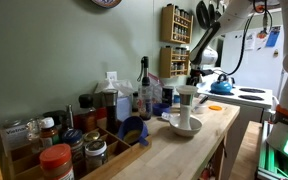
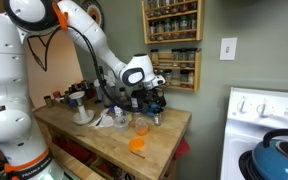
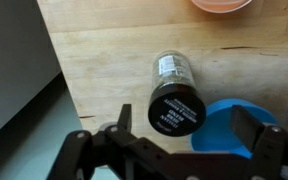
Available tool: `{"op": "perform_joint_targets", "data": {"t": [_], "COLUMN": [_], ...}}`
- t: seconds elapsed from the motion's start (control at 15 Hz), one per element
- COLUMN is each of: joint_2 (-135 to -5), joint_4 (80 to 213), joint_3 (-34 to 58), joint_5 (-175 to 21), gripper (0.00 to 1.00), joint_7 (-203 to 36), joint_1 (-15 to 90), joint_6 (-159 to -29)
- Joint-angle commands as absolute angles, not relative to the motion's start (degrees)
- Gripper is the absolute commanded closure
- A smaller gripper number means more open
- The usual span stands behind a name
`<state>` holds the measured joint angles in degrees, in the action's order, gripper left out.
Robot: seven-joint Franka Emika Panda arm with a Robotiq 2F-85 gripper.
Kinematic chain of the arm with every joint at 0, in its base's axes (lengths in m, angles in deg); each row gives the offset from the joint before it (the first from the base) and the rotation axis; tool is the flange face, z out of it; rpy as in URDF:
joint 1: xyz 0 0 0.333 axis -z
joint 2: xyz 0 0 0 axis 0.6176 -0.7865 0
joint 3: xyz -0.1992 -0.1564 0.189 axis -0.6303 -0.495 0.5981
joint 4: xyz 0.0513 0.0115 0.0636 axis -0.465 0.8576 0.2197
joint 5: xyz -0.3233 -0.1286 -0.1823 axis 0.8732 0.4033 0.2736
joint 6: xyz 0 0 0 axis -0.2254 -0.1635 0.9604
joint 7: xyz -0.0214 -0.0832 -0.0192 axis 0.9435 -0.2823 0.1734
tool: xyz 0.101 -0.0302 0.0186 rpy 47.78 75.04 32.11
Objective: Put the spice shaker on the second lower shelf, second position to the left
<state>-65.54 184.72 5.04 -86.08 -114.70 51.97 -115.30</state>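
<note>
- Wrist view, left to right: one finger at lower left, then the spice shaker at centre on the wooden counter with its black cap toward the camera. A blue object sits just beside it at lower right.
- The gripper has its fingers spread wide, one on each side of the shaker. As far as we can tell neither touches it, and nothing is pinched.
- Progress, our judgement: no step is done. The shaker is on the counter, ungrasped. Closing, lifting, carrying to the rack and placing are all left.
- In an exterior view the arm comes down from upper left to the gripper, low over the counter at centre. The wall rack hangs right of centre, above the gripper and close to it.
- We take the second lower shelf to be the tier one up from the bottom. Whether its second place from the left is free is too small to tell.
- In an exterior view, jars crowd the lower left, the gripper is right of centre, and the rack is above it.
- Only the wrist view shows the shaker and the finger gap clearly. Only the exterior views show the rack.
</note>
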Motion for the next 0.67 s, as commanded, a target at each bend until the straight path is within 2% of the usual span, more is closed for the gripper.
{"op": "perform_joint_targets", "data": {"t": [0.0,0.07,0.13,0.27,0.6], "joint_2": [-68.57,-69.03,-69.57,-70.15,-70.21], "joint_4": [182.34,181.98,181.58,180.94,179.85], "joint_3": [6.57,6.85,7.22,7.45,7.10], "joint_5": [-86.03,-86.08,-86.33,-85.75,-84.19], "gripper": [0.00,0.02,0.25,0.30,0.70], "joint_7": [-115.20,-115.34,-115.53,-115.14,-113.41], "joint_1": [54.35,54.75,55.18,55.61,55.45], "joint_6": [-114.60,-114.59,-114.71,-113.77,-109.45]}}
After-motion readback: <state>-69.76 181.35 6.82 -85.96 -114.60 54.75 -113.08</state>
